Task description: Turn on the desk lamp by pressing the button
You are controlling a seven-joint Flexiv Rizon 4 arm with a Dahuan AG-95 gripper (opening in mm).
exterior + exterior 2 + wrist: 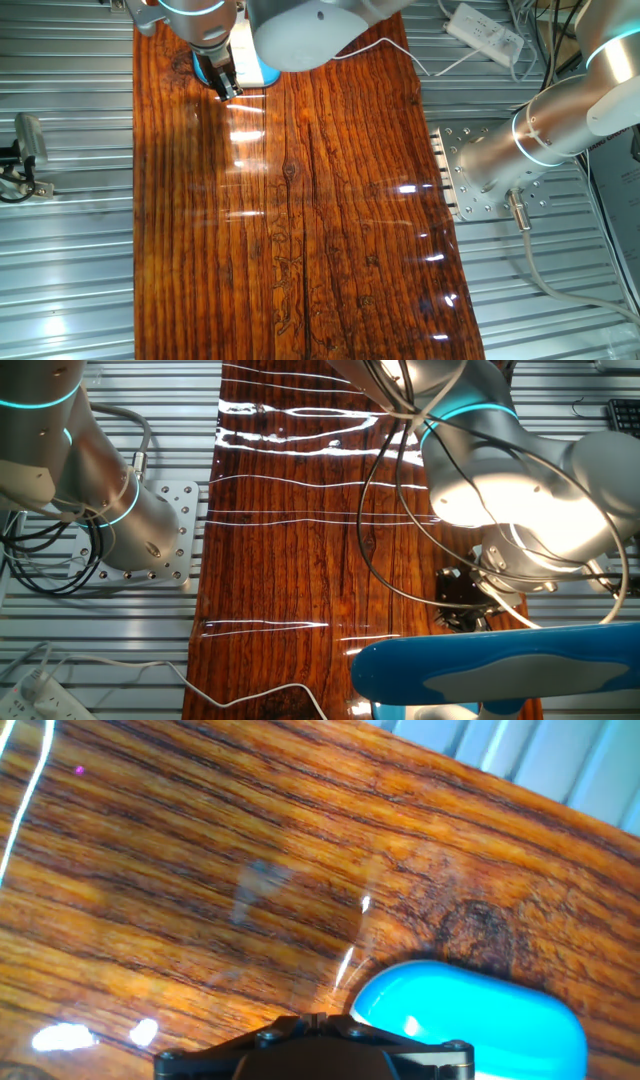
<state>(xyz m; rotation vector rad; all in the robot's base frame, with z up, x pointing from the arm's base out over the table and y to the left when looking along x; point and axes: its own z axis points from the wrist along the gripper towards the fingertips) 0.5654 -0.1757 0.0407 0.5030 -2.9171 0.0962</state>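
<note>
1. The gripper (229, 88) is hanging just over the glossy wooden table (300, 220), fingers aiming down at the boards; they are pressed together.
2. The desk lamp (475, 1010) is sitting right beside the fingers, its rounded blue base with a white rim showing in the hand view, long side running along the grain. The button is not showing to me.
3. The lamp's blue-and-white head (480, 665) is stretching sideways in the other fixed view.
4. Beyond, the silver arm (500, 480) is bending over the table.
5. Farthest, a white power strip (485, 30) is lying on ribbed metal.
</note>
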